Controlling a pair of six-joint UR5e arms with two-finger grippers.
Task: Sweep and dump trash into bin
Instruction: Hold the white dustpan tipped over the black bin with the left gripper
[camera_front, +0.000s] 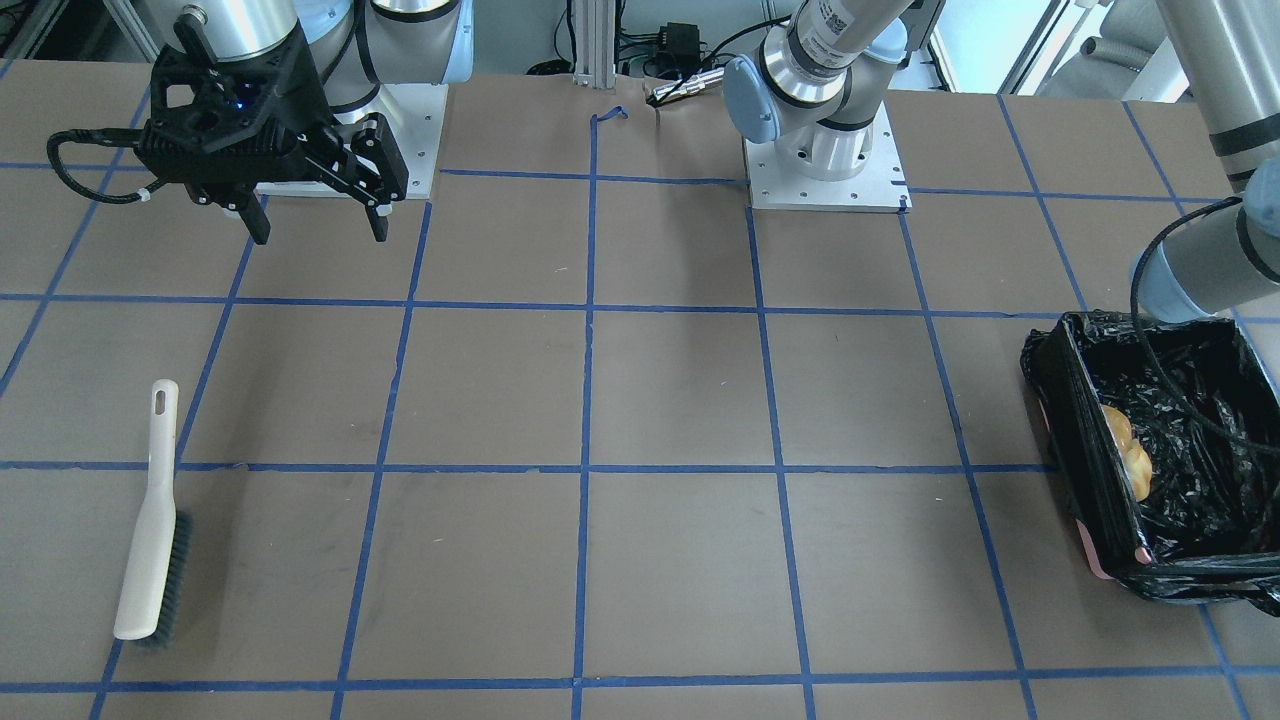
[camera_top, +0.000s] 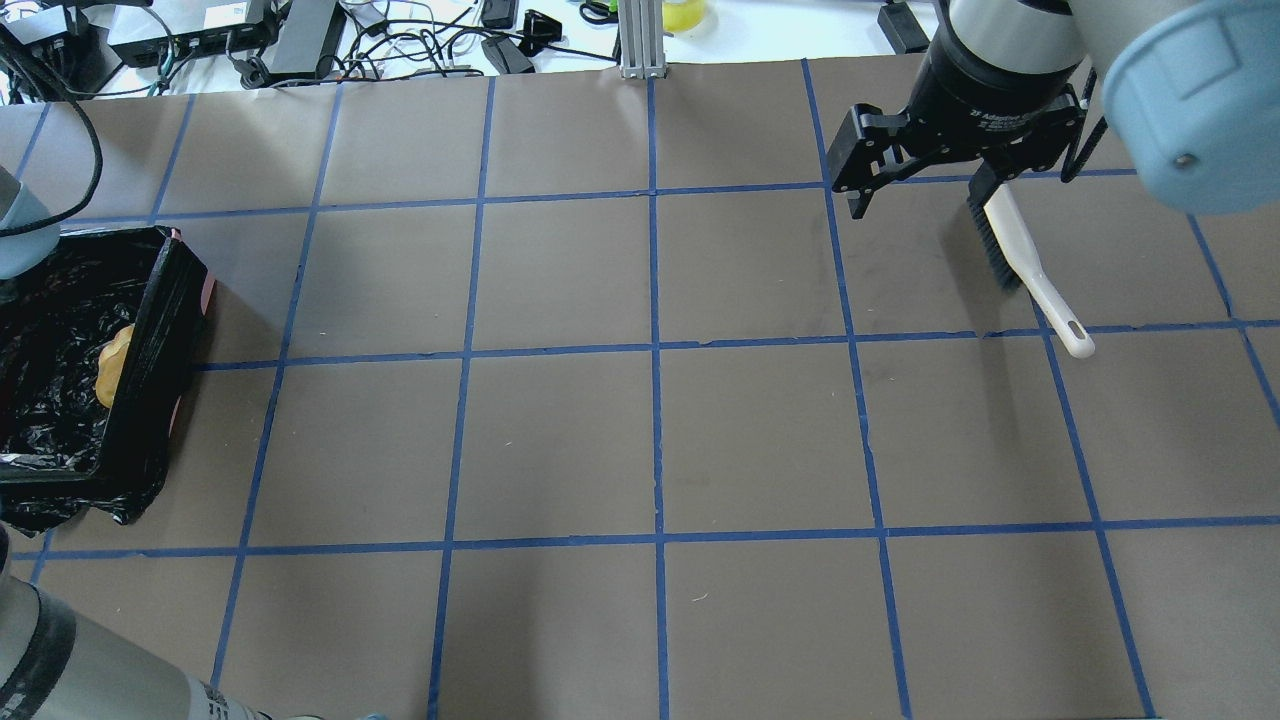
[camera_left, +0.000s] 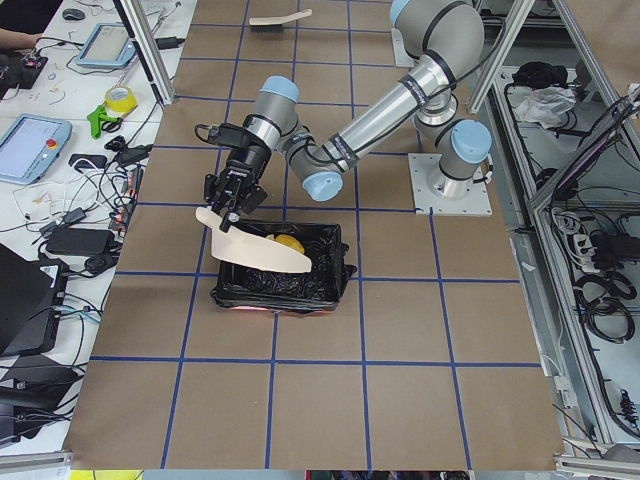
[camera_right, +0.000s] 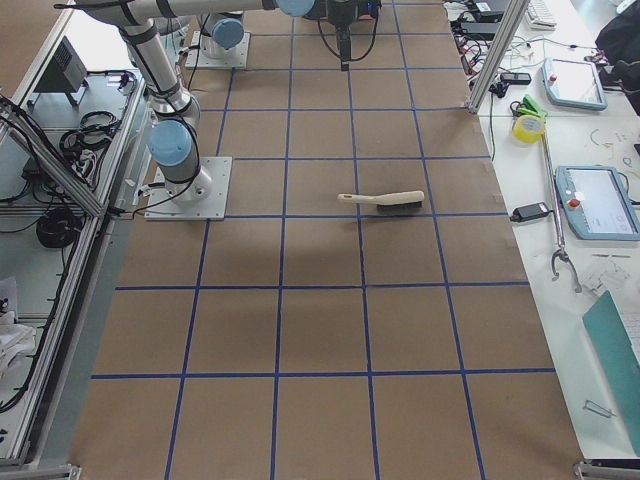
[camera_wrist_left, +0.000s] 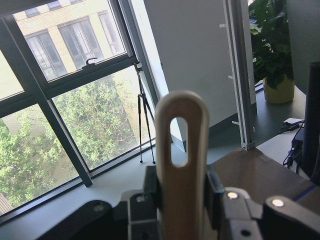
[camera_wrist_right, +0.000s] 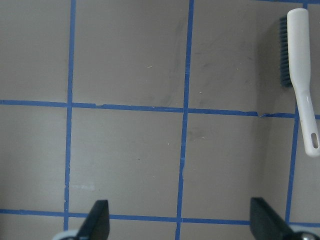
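Observation:
The bin (camera_front: 1060, 440), a pink box lined with a black bag, stands at the table's end on my left; it also shows in the overhead view (camera_top: 160, 320) and the exterior left view (camera_left: 280, 290). A golden-brown lump of trash (camera_front: 1125, 450) lies inside it. The other two pieces are hidden. My left gripper (camera_left: 228, 205) is shut on the handle (camera_wrist_left: 182, 165) of the beige dustpan (camera_left: 255, 250), which hangs tilted over the bin. My right gripper (camera_top: 920, 200) is open and empty, raised above the table beside the white brush (camera_top: 1030, 270).
The brush (camera_front: 150, 520) lies flat on the brown paper with blue tape lines, bristles sideways; it also shows in the right wrist view (camera_wrist_right: 300, 75). Both arm bases (camera_front: 825, 160) stand at the robot's edge. Cables and devices lie beyond the far table edge (camera_top: 300, 40).

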